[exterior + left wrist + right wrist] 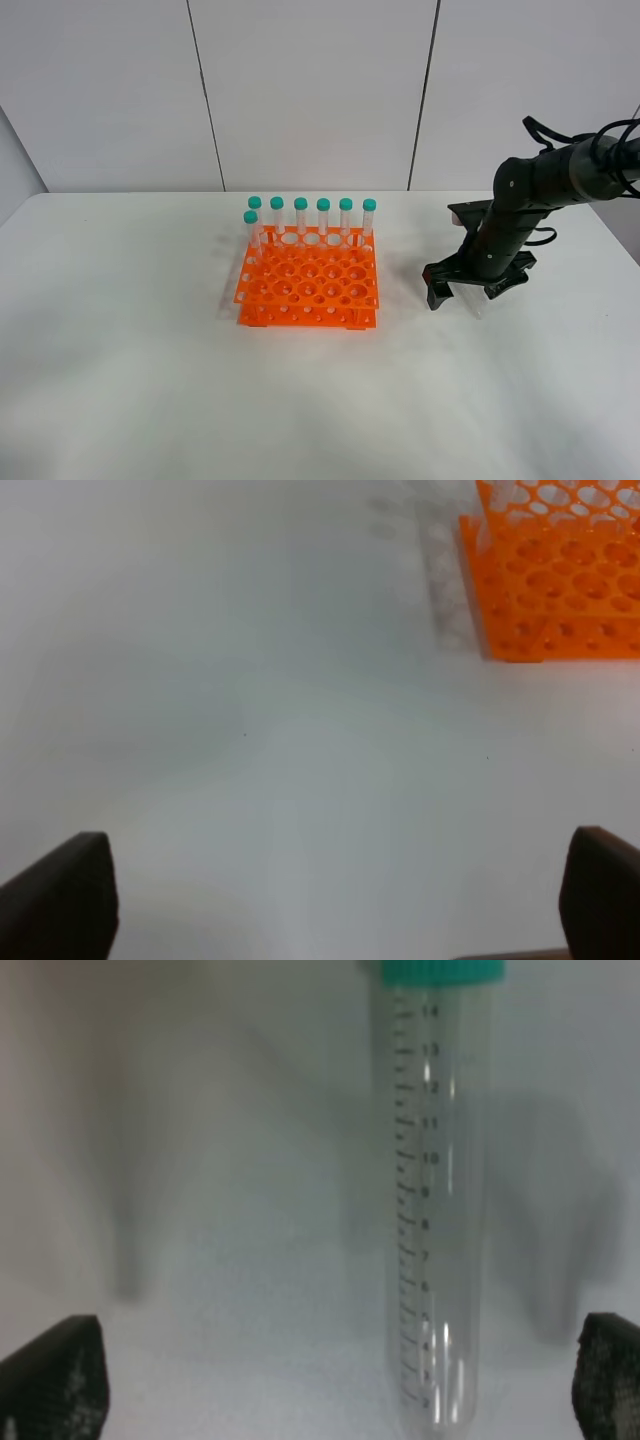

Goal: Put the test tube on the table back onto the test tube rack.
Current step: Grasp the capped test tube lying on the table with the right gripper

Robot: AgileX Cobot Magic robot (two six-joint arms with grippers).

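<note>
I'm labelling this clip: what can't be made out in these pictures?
- Test tube: in the high view almost hidden under the right hand; in the right wrist view its cap is cut by the edge.
- Left hand: absent from the high view; only fingertips show in its wrist view.
- Rack: cropped, blurred in the left wrist view.

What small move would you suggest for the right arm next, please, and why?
I would probably lower the right gripper a little, down around the test tube, before any closing. Its jaws stand wide open, and the right wrist view shows the tube lying on the table between the fingers, nearer one of them and not yet gripped.
</note>
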